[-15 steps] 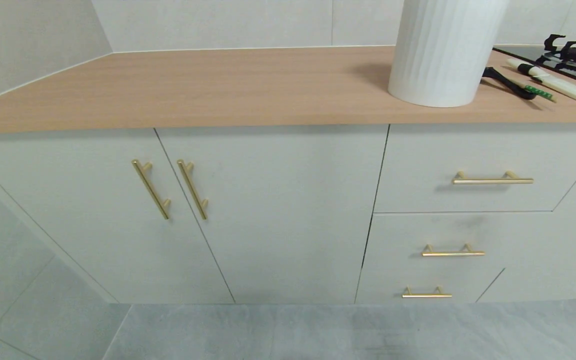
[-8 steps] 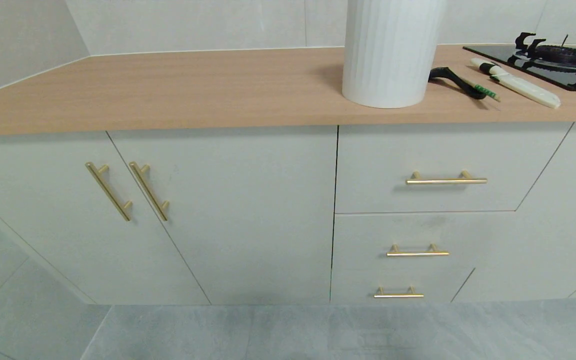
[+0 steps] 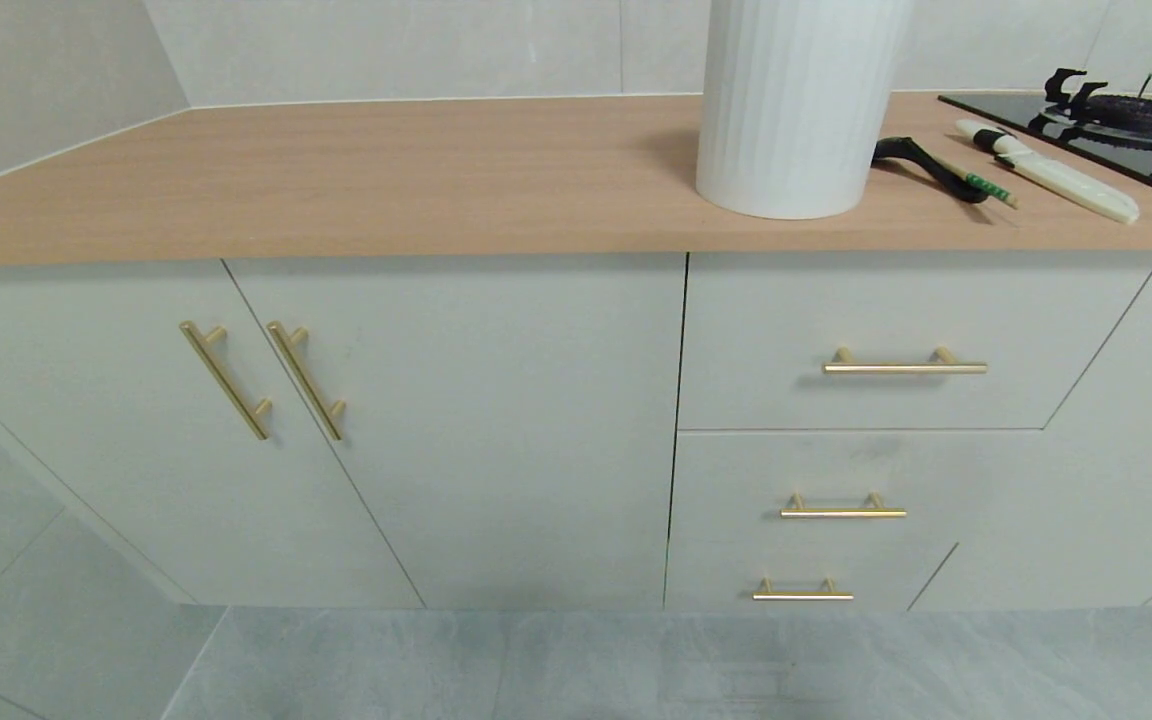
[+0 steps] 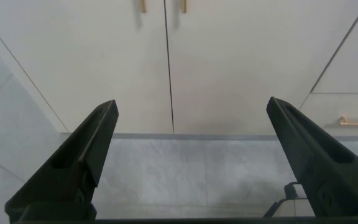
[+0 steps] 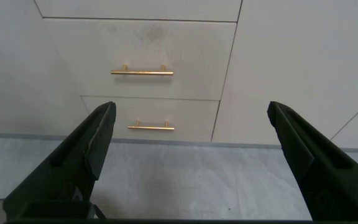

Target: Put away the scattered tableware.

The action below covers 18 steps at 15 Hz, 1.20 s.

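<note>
Left gripper (image 4: 191, 106): fingers spread wide, nothing between them. It hangs low over the grey floor (image 4: 185, 171), facing the seam between the two cabinet doors (image 4: 168, 62).

Right gripper (image 5: 191, 109): also spread wide, nothing held. It is low too, facing the drawer stack, with the middle drawer handle (image 5: 142, 73) and bottom drawer handle (image 5: 151, 127) ahead of it.

Tableware is up on the wooden countertop (image 3: 386, 180), far right and well apart from both grippers:
- black-handled utensil (image 3: 921, 165), lying flat, its left end just beside or behind the white ribbed container (image 3: 796, 110). Can't tell if they touch.
- thin stick with green bands (image 3: 986, 186), lying against the utensil's right end.
- white knife (image 3: 1066, 185), flat, just right of the stick, angled near-right. Its far end is near the stove (image 3: 1126, 115).

The container stands upright near the counter's front edge, above the top drawer handle (image 3: 904, 367). All three drawers are shut. Both doors on the left are shut, their gold handles (image 3: 226, 380) side by side.
</note>
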Tool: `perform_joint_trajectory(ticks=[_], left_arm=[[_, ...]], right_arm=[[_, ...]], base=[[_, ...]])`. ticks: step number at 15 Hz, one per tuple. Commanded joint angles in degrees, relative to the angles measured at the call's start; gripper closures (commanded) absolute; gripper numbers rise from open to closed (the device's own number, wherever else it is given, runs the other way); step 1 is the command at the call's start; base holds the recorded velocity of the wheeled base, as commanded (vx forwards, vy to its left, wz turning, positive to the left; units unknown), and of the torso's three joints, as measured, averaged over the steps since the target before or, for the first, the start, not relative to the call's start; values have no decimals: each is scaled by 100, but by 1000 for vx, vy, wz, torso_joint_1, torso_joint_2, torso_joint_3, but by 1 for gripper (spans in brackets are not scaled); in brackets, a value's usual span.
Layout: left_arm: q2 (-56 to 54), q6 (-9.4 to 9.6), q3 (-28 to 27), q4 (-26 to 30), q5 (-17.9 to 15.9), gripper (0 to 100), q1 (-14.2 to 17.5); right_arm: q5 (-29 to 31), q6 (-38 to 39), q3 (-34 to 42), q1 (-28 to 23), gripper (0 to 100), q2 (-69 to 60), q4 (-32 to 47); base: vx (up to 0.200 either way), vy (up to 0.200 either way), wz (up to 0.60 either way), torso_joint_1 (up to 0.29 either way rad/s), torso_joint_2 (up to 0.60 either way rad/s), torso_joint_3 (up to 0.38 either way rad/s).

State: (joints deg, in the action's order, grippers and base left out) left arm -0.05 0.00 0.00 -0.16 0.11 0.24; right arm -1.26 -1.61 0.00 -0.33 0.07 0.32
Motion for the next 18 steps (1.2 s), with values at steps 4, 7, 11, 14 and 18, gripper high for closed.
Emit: perform_joint_trajectory(ticks=[4, 7, 11, 14, 18], left_arm=[[5, 0, 0, -2, 7, 0, 2], [5, 0, 0, -2, -2, 0, 2], [5, 0, 0, -2, 7, 0, 2], [5, 0, 0, -2, 7, 0, 2], [5, 0, 0, -2, 7, 0, 2]], right_arm=[[-15, -76, 0, -2, 0, 19, -23], [-305, 345, -1178, 200, 0, 450, 47], [-955, -173, -1424, 771, 0, 2840, 250], [-938, -331, -1767, 1281, 0, 4589, 47], [-912, -226, -2786, 1395, 0, 6778, -225]], base=[[0, 0, 0, 0, 0, 0], [0, 0, 0, 0, 0, 0], [0, 0, 0, 0, 0, 0], [0, 0, 0, 0, 0, 0], [0, 0, 0, 0, 0, 0]])
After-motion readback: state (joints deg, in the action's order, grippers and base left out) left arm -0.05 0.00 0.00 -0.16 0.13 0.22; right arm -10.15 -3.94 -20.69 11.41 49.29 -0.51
